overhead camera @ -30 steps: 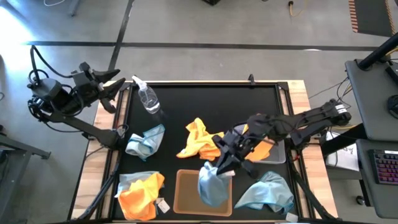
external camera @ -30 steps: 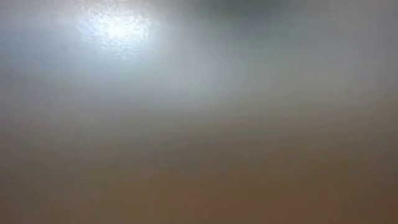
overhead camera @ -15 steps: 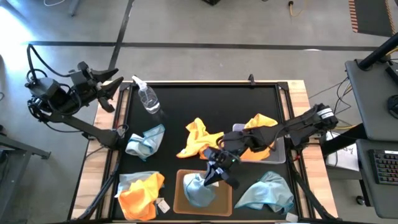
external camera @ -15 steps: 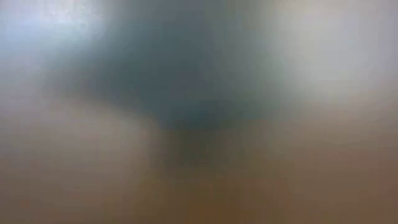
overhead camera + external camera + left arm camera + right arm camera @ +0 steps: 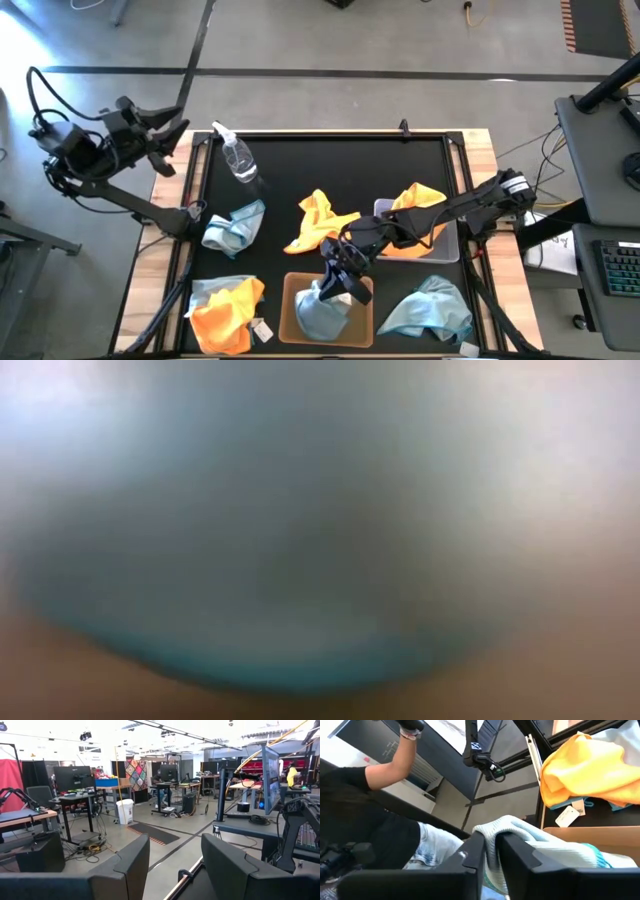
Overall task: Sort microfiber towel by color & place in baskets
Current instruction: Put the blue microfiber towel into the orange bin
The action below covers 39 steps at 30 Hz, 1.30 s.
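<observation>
Towels lie spread over the black desk (image 5: 330, 160), and I see the right gripper (image 5: 338, 283) well above the tan-brown basket (image 5: 286, 312) at the near edge. Its fingers (image 5: 470, 854) stand only a little apart, with a fold of a pale blue towel (image 5: 320, 310) between them; this towel hangs over the tan-brown basket. From the right wrist view the cloth is still pinched between the 2 fingers, but whether the grip is firm or just loosening I cannot tell.

The light grey basket (image 5: 384, 207) is just beside the right arm, and 1 orange towel (image 5: 420, 197) lies in it. Another orange towel (image 5: 318, 222) lies loose near the middle of the desk. A blue towel (image 5: 236, 226) lies toward the left side, a second blue one (image 5: 428, 310) at the near right corner, and at the near left corner an orange towel (image 5: 228, 318) lies on top of a blue one. A clear spray bottle (image 5: 236, 156) stands at the far left of the desk.

The left gripper (image 5: 168, 138) waits outside the far left corner of the desk, its fingers (image 5: 131, 865) partly open and holding nothing.

The low view shows only a blurred blue-green shape, probably cloth close to the lens. A person (image 5: 380, 820) stands beyond the desk in the right wrist view.
</observation>
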Motion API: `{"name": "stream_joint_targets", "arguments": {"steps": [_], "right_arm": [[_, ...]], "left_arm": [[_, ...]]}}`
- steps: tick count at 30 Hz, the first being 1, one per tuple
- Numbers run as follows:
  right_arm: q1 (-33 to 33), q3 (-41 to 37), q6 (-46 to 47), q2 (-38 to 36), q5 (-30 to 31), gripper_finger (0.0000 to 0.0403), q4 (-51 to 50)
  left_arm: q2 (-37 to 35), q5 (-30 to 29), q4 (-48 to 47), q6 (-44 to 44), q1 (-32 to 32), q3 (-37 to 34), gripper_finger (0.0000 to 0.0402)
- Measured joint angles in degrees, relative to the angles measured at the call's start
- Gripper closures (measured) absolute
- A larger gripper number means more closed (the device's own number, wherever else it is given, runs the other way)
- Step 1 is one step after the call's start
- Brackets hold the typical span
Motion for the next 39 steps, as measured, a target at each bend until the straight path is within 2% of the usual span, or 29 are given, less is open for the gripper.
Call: {"name": "stream_joint_targets", "arguments": {"steps": [6,10,14,21,25,28,33,36,39], "right_arm": [[0.00,0.00,0.17,-0.27,-0.05,0.0286,-0.91],[0.00,0.00,1.46,-0.93,-0.44,0.0263,-4.81],[-0.26,0.02,1.73,-1.57,1.00,0.0258,-12.69],[-0.62,0.04,1.53,-1.44,12.43,0.0269,-26.18],[-1.11,0.04,1.43,-1.14,13.18,0.0270,-26.37],[-1.05,0.04,-0.49,-1.14,9.04,0.0266,-24.42],[-0.93,0.04,0.57,-1.14,-6.15,0.0264,-21.84],[-0.62,0.04,1.85,-1.14,-5.97,0.0268,-23.35],[-0.75,0.04,6.07,-1.25,0.00,0.0272,-27.79]], "left_arm": [[-0.59,1.14,-0.01,0.00,-0.02,0.00,0.0237],[-0.71,1.33,-0.01,0.00,-0.01,0.00,0.0237],[-0.71,1.33,-0.01,0.00,-0.01,0.00,0.0237],[-0.69,1.33,-0.01,-1.25,-0.01,0.00,0.0237],[-0.69,1.33,-0.02,-1.87,-0.02,0.00,0.0237],[-0.69,1.33,-0.01,-2.36,-0.01,0.00,0.0237],[-0.67,1.33,0.00,-2.80,0.00,0.00,0.0237],[-0.67,1.33,-0.02,-2.82,0.00,0.00,0.0237],[-0.67,1.33,-0.02,-2.82,-0.02,0.00,0.0237]]}}
